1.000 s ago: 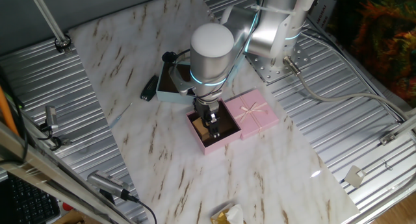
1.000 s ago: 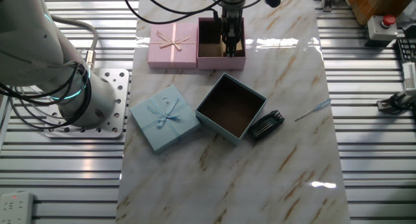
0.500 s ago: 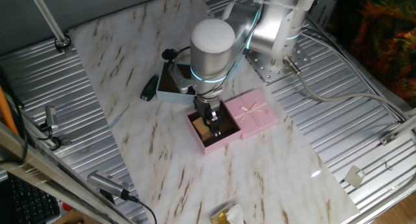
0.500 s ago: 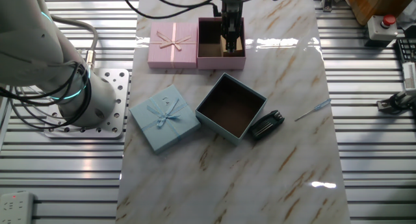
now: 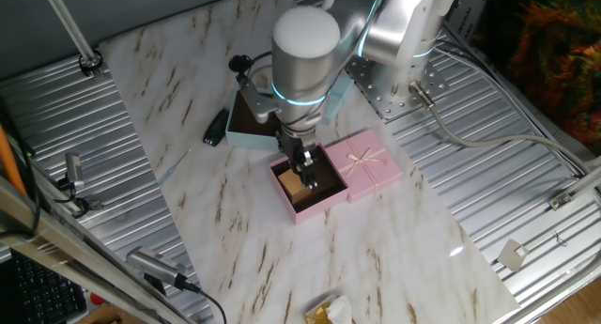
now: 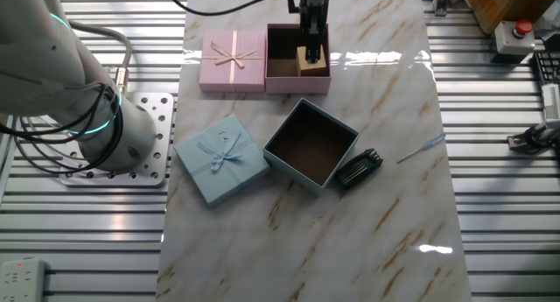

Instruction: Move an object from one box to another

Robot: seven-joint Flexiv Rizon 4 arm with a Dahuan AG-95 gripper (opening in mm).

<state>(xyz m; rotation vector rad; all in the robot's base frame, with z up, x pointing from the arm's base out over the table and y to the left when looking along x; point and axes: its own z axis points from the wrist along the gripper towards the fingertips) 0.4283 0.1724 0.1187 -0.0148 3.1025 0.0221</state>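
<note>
Block (image 6: pixel 311 59) is sitting in the pink box (image 6: pixel 282 81), tight against its right wall; gripper (image 6: pixel 311 43) is hovering just above, can't tell if it's open.

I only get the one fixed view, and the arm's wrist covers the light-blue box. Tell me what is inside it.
Observer: From the other fixed view, the light-blue box shows only its dark floor; nothing lies in it.
Operator: Give me the block's spot.
Observer: The tan block lies in the pink box, by the wall away from the pink lid, just under the claw.
Operator: Report what else the arm hides.
Observer: A light-blue lid with a bow lies flat beside the light-blue box.
</note>
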